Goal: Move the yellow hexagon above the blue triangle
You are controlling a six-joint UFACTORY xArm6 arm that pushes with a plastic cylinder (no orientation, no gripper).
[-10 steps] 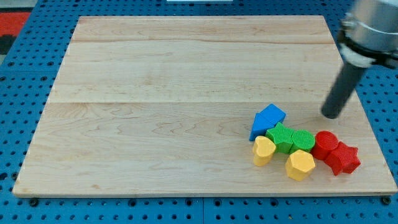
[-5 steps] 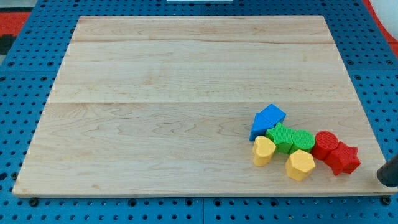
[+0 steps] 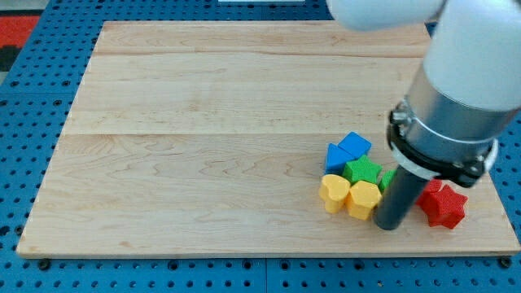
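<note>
The yellow hexagon (image 3: pixel 364 199) sits low on the view's right side of the wooden surface (image 3: pixel 203 122), pressed into a tight cluster of blocks. My tip (image 3: pixel 389 225) rests on the surface just beside it, on the view's right and slightly below, touching or nearly touching its edge; there are no fingers on this rod, so nothing is spread, pressed together or pinching. From my tip the hexagon lies toward the view's left and a little up, while the blue triangle (image 3: pixel 348 151) lies further up, above the green block (image 3: pixel 362 171) that stands between the 2. A 2nd yellow block (image 3: pixel 334 192) touches the hexagon on the view's left, and a red star (image 3: pixel 444 204) lies to the right of my rod; another green block is mostly hidden behind the rod. As I judge it, the hexagon needs to travel around the cluster to a spot above the blue triangle, and a push from here would mostly drive it leftward into its yellow neighbour.
</note>
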